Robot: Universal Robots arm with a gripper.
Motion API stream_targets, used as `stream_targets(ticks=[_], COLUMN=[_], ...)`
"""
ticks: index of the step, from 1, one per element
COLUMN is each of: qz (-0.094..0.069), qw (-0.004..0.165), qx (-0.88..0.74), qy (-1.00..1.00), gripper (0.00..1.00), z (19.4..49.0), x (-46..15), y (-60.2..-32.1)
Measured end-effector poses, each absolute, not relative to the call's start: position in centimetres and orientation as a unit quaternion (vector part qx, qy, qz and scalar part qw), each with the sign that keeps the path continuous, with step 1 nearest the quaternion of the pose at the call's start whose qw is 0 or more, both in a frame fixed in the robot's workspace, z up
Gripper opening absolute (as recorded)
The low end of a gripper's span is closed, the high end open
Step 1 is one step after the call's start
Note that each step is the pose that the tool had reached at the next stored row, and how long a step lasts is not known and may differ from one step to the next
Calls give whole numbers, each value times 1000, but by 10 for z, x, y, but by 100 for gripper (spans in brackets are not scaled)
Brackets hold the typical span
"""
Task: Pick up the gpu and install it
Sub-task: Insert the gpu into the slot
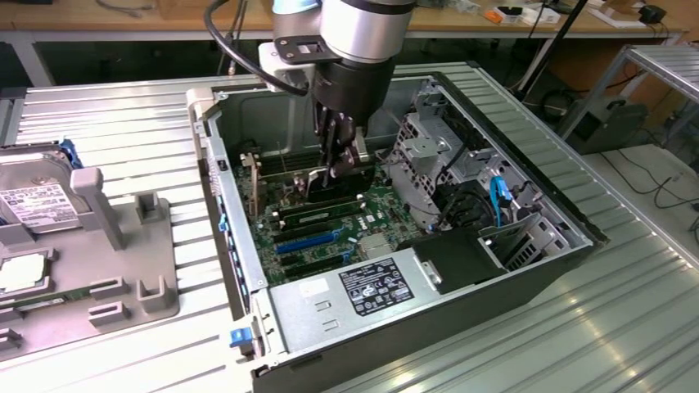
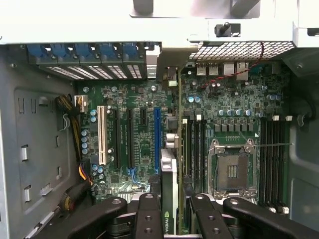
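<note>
The gripper point(image 2: 169, 209) is clamped on the gpu point(image 2: 169, 174) — held edge-on. It hangs just above the motherboard point(image 2: 134, 144) inside the open computer case point(image 1: 235, 246).

Looks to me like robotics lab or hardware workshop. Open PC case point(image 1: 437, 246) lies on ribbed metal table point(image 1: 120, 123) at frame centre. Grey fixture point(image 1: 98, 246) with hard drive point(image 1: 38, 201) at left edge. Wooden bench point(image 1: 131, 29) with cables across top. I see 1 robot arm point(image 1: 361, 33) overhead.

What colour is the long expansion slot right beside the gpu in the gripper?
Blue. The slot shows best in the wrist view, next to the gpu.
</note>
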State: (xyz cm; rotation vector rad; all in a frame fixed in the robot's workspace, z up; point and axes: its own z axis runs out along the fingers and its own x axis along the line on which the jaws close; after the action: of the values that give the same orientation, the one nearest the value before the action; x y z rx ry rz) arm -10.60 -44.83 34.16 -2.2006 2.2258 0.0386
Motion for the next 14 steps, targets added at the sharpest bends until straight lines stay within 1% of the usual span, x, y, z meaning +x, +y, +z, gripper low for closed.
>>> stream_targets(ticks=[3,14], qz=[12,11], qw=[6,8], qx=[-703,-703], qy=[711,711], gripper=[27,27], z=[341,317], x=[-106,-107], y=[-449,-456])
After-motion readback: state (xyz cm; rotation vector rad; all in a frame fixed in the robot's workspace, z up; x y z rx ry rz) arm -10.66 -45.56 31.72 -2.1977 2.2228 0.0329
